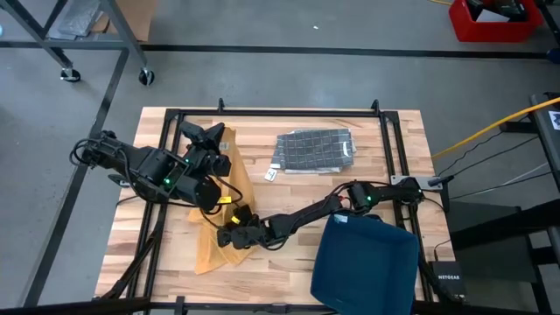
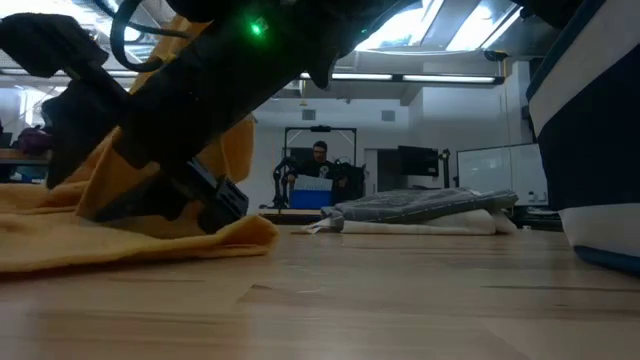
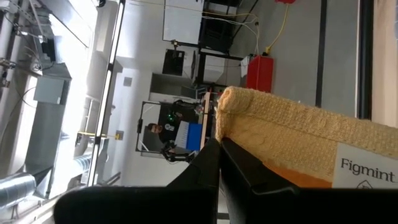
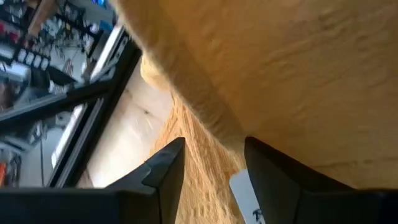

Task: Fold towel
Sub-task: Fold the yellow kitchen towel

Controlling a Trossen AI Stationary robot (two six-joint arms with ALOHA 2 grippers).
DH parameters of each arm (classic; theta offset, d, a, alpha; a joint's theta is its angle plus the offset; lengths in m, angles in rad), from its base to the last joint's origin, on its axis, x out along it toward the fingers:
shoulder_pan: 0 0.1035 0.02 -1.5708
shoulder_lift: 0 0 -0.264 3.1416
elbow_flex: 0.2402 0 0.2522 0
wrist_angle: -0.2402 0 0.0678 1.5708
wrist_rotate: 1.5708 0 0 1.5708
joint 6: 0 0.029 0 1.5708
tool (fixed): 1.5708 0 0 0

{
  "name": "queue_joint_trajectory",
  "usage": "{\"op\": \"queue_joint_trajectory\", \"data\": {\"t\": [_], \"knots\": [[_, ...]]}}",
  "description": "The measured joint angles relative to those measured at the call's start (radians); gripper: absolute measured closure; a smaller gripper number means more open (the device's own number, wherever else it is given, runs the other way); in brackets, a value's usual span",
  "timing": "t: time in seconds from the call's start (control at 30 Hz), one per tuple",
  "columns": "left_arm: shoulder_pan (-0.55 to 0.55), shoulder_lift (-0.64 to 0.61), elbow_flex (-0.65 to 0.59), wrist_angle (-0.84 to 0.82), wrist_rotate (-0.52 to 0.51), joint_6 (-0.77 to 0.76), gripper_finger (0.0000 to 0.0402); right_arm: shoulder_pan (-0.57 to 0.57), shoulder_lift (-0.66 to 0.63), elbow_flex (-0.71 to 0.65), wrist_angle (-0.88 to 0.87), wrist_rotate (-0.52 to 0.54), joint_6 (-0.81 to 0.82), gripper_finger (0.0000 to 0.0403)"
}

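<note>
From above, the mustard-yellow terry towel (image 1: pixel 208 245) is lying rumpled on the light wooden slat table (image 1: pixel 289 188), with both dark arms meeting over it. The left gripper (image 1: pixel 210 144) sits at the towel's far edge, the right gripper (image 1: pixel 236 234) is down on the cloth nearer the front. Off to the side there's a folded grey checked towel (image 1: pixel 315 150) and a navy blue fabric bin (image 1: pixel 366 262), both well apart from the fingers.

The low view adds what the top-down one hides: the yellow towel is lifted up under the arm, and a person (image 2: pixel 320 160) sits way back in the room.

Left wrist view: fingers pinched tight together on the towel's rolled edge, a white label (image 3: pixel 367 169) just beside them.

Right wrist view: fingers spread narrow, cloth bulging between them but not clamped
</note>
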Motion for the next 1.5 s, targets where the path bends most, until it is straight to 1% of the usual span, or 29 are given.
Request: {"op": "queue_joint_trajectory", "data": {"t": [0.13,0.3,0.6,0.77,0.87,0.97,1.1,1.13,1.23,1.33,1.5], "knots": [[0.000,0.000,0.000,0.000,0.000,0.000,0.0401,-0.001,0.000,0.000,0.002,0.040,0.004,0.0253],[0.000,0.000,0.000,0.000,0.000,0.000,0.0401,-0.002,0.000,0.000,0.003,0.053,0.004,0.0271],[0.000,0.000,0.000,0.000,0.000,-0.005,0.0401,-0.010,0.000,0.000,0.003,0.110,0.001,0.0288],[-0.001,0.000,0.000,0.000,0.000,-0.007,0.0401,-0.038,0.000,0.000,-0.040,0.111,0.001,0.0288],[-0.001,0.000,0.000,0.000,0.000,-0.007,0.0401,-0.057,0.000,0.000,-0.098,0.073,0.000,0.0291],[-0.001,0.000,0.000,0.000,0.000,-0.007,0.0401,-0.070,-0.001,0.001,-0.135,0.021,-0.004,0.0316],[-0.001,0.000,0.000,0.000,0.000,-0.007,0.0401,-0.067,-0.002,0.001,-0.145,0.004,-0.057,0.0384],[-0.001,0.000,0.000,0.000,0.001,-0.007,0.0401,-0.062,-0.002,0.001,-0.147,0.004,-0.080,0.0392],[-0.001,0.000,0.000,-0.001,0.002,-0.002,0.0401,-0.049,-0.002,0.001,-0.156,0.021,-0.098,0.0388],[-0.001,0.000,0.000,-0.001,-0.008,0.033,0.0401,-0.038,-0.002,0.001,-0.156,0.041,-0.113,0.0396],[-0.001,0.000,0.000,-0.001,-0.026,0.052,0.0401,-0.031,-0.029,0.014,-0.175,0.078,-0.208,0.0398]]}}
